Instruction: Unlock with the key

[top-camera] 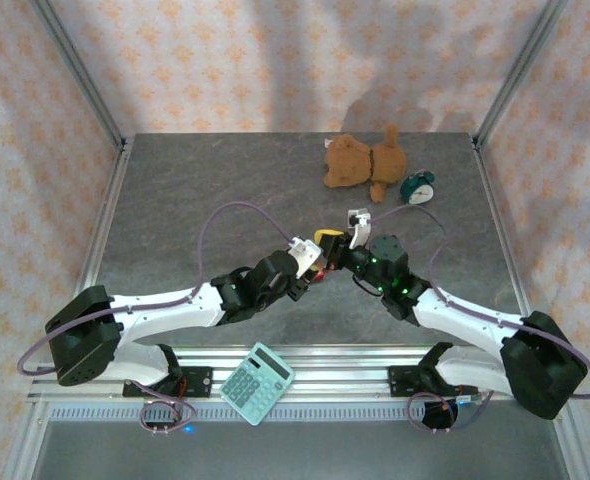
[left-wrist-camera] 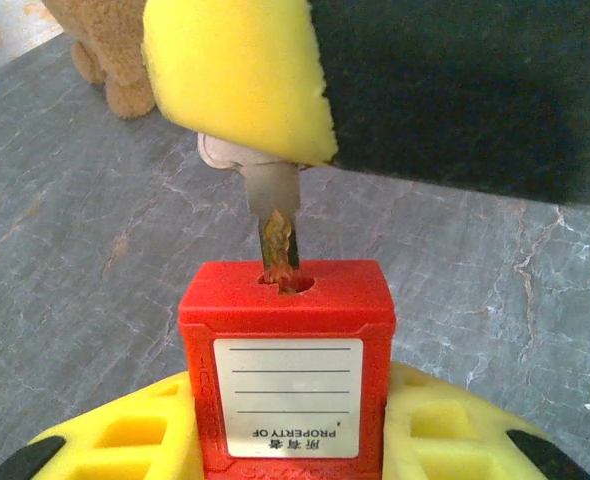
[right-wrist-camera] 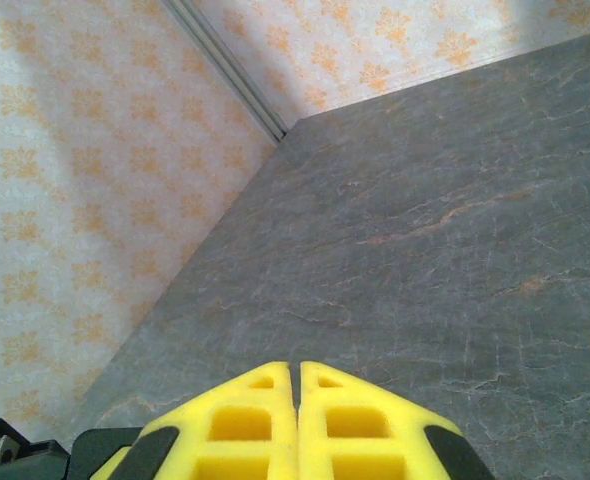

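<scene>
Although the key (left-wrist-camera: 275, 215) already stands with its tip in the keyhole on the top face of the red padlock (left-wrist-camera: 287, 370), part of its blade shows above the slot, so by my judgement it is not fully seated. The lock's shackle is out of sight, and I cannot tell whether any turn has been made. What looks done is fetching both pieces and lining them up. What looks left is pushing the key home, twisting it and freeing the shackle.

The left hand (left-wrist-camera: 287, 455) is clamped on the padlock, a yellow finger (left-wrist-camera: 125, 440) pressed against each side of its red body, holding it above the table (top-camera: 195, 190). Directly above the padlock, the right hand (right-wrist-camera: 297, 400) has its fingers pressed together. In the left wrist view one of its yellow pads (left-wrist-camera: 235, 70) covers the key's head, so it grips the key.

Beyond the padlock, toward the far edge of the table, lie a brown teddy bear (top-camera: 365, 162) and, just beside it, a small green alarm clock (top-camera: 418, 187). On the near side of the padlock, between the arm bases, rests a green calculator (top-camera: 257, 383).
</scene>
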`<action>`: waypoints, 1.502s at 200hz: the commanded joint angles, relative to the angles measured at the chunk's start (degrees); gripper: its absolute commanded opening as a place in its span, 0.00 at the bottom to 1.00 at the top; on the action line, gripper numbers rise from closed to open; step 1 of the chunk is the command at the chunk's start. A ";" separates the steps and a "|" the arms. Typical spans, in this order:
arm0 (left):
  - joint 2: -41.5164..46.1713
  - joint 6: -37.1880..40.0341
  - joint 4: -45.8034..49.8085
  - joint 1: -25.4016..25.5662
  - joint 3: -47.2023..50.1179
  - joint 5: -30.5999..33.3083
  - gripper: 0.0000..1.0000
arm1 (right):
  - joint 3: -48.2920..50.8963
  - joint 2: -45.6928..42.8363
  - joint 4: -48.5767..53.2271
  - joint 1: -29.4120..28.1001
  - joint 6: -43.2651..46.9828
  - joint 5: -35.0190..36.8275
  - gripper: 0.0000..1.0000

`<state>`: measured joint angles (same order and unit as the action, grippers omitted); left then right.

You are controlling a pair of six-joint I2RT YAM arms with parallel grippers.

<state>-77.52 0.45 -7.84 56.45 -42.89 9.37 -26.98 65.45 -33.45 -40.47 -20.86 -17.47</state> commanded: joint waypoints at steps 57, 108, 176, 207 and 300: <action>0.78 0.17 -16.00 -0.72 -6.49 -1.17 0.28 | 0.24 4.50 13.33 -3.30 2.24 -4.64 0.05; 2.04 0.44 -17.88 -0.71 -5.71 -1.11 0.27 | 0.89 5.90 10.45 -3.26 -1.23 -3.77 0.04; 2.52 1.18 -18.68 -1.64 -5.63 -1.24 0.27 | 2.30 8.76 5.97 -3.42 -3.04 -10.10 0.04; 2.76 0.88 -18.90 -2.83 -5.67 -3.02 0.26 | 1.03 8.28 10.72 -3.48 -0.21 -10.89 0.04; 5.16 2.24 -17.68 -4.70 -5.84 -4.17 0.25 | -1.33 9.27 13.54 -3.48 -0.31 -14.54 0.04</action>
<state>-78.04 0.54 -4.47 52.38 -42.98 4.64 -29.19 72.82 -35.35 -40.73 -21.82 -18.98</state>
